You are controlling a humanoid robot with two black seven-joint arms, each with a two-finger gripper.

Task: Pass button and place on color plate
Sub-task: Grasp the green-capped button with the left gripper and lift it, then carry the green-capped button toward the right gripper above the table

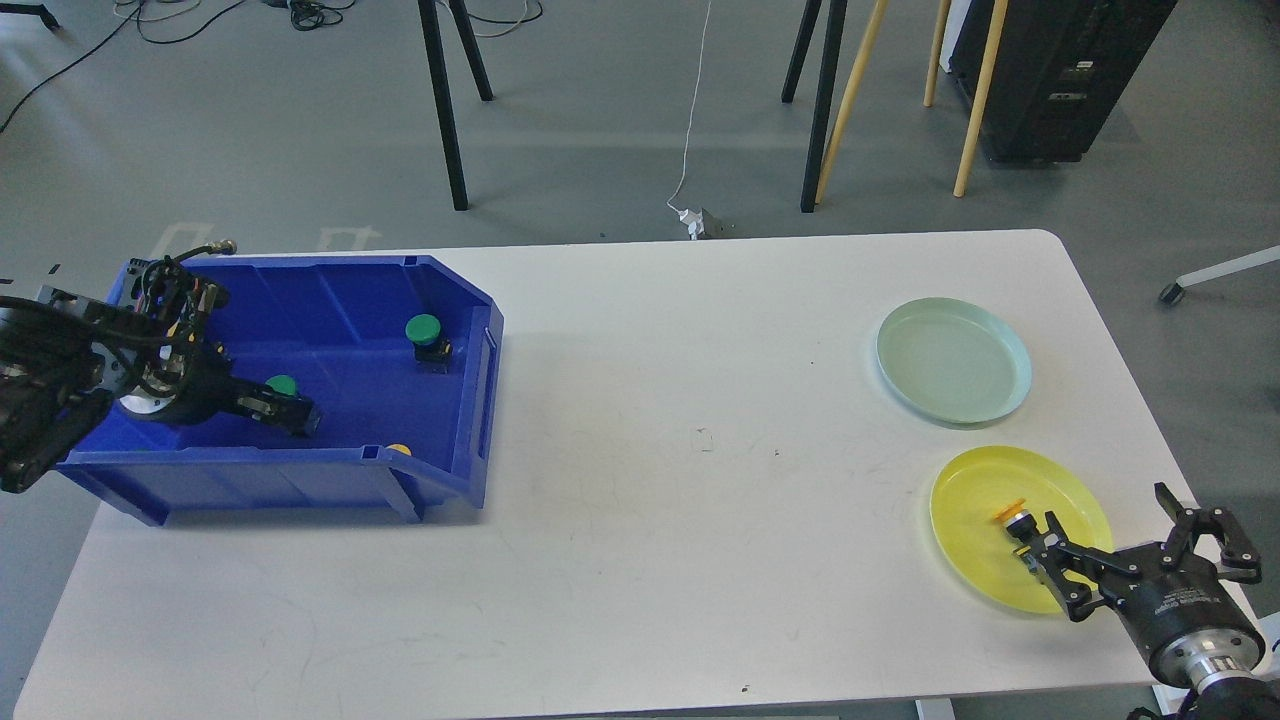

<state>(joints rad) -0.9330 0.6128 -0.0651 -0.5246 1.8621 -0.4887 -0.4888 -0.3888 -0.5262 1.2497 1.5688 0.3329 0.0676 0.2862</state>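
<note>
Right gripper near-right, jaws spread beside the yellow button lying on the yellow plate: back off without nudging it. Far-left, left gripper in the blue bin, at a green button; jaw state unclear. Grip squarely, lift clear of walls before handover.

A lab or workshop, seemingly, is showing here: cables trailing over grey floor, black equipment case standing by

Bin at table's 9 o'clock, three buttons inside: one right-rear, one centre, one front. Two plates at 3 o'clock: rear plate, front plate holding a button.
</note>
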